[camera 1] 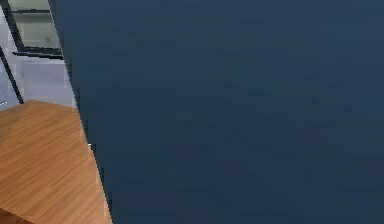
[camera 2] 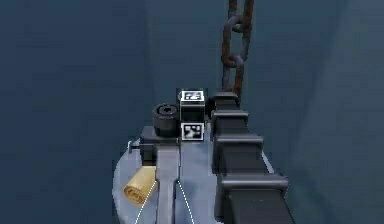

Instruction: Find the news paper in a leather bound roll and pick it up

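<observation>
— Forward view first: what sort of room is it?

— A dark blue wall [camera 1: 230, 110] runs across most of the frame from top to bottom. A wooden floor [camera 1: 45, 165] lies at the lower left. One window [camera 1: 35, 28] with a dark frame sits in the upper left corner.

— And the arm side view?

— More dark blue behind everything. A pale grey rounded surface [camera 2: 185, 165] lies across the bottom middle. The arm [camera 2: 245, 170], a dark bar, rises from the bottom edge and covers the right part of that surface.

— Anything else near it?

— One rusty chain [camera 2: 236, 40] hangs down from the top edge, right of the middle, and ends just above the arm's far end. Two white marked squares [camera 2: 193, 130] stand there, one above the other, with the gripper [camera 2: 155, 135] just to their left.

— Where is the paper?

— One tan roll [camera 2: 140, 186], like rolled paper, lies on the grey surface at the lower left of centre, below the gripper.

— How do the fingers stand? Does the gripper hold it?

— I cannot tell either.
</observation>
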